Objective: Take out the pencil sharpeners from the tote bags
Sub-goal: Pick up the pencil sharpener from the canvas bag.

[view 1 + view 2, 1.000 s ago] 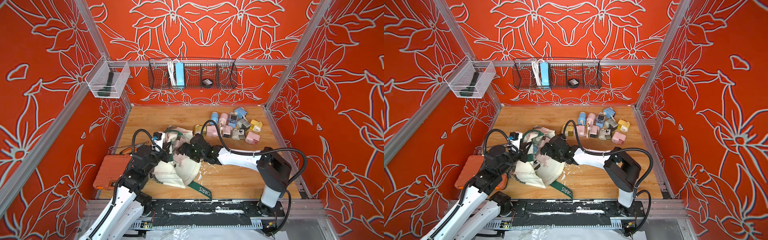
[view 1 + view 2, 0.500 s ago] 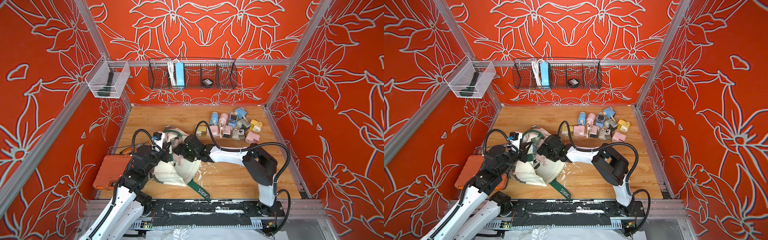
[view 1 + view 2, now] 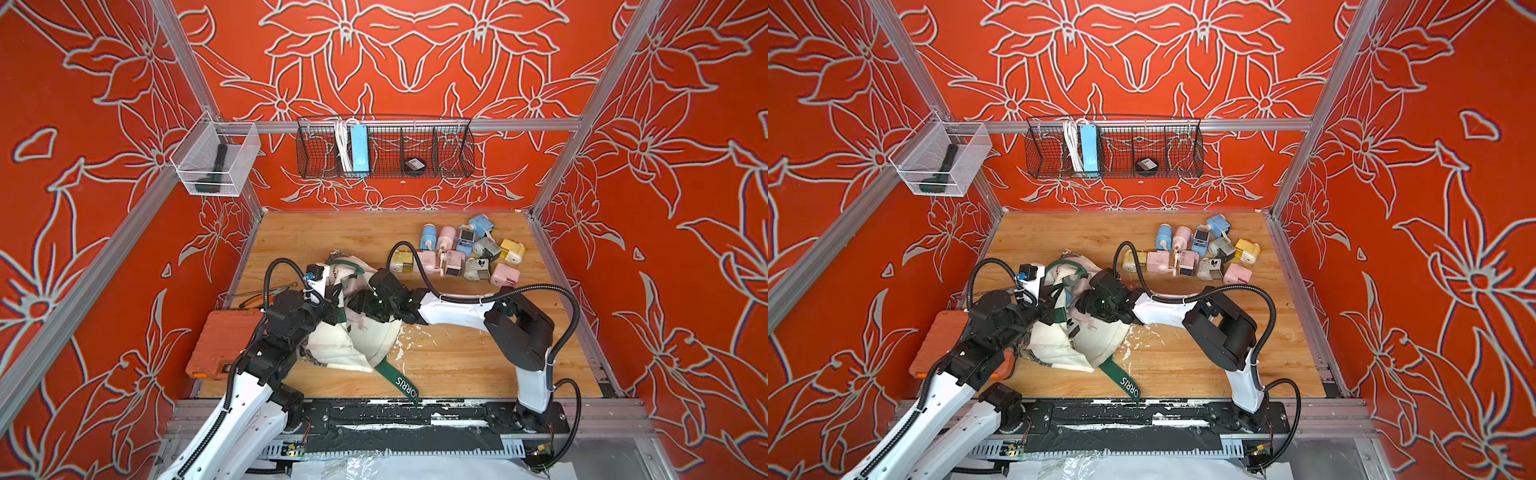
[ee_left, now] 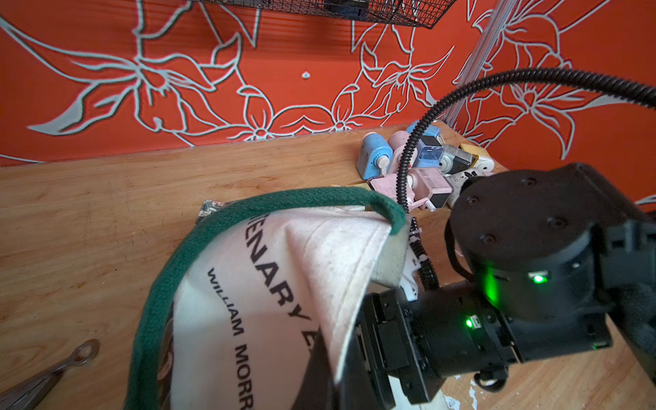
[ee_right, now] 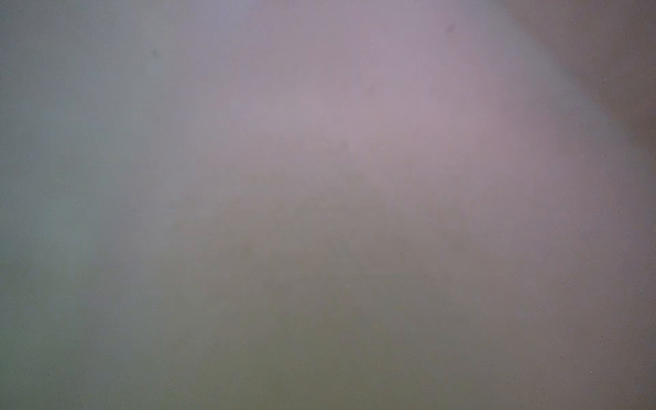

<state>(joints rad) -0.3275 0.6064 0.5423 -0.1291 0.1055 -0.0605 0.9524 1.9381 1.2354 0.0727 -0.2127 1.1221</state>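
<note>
On the bench the tote bag lies slumped, leafy base near-left, mouth pointing far-right toward the heaped pencil sharpeners, left hand clamped, apparently on its rim (the "WILLIAM" print shows only in the left wrist view), right hand buried in the mouth, its grip untellable, its wrist view mere blur.

The cream canvas tote bag folds close around the right pincer, and the left pincer blocks the way straight ahead. Behind it, toward the back wall, pastel plastic pencil sharpeners cluster; bare wooden tabletop lies open beyond the bag.
</note>
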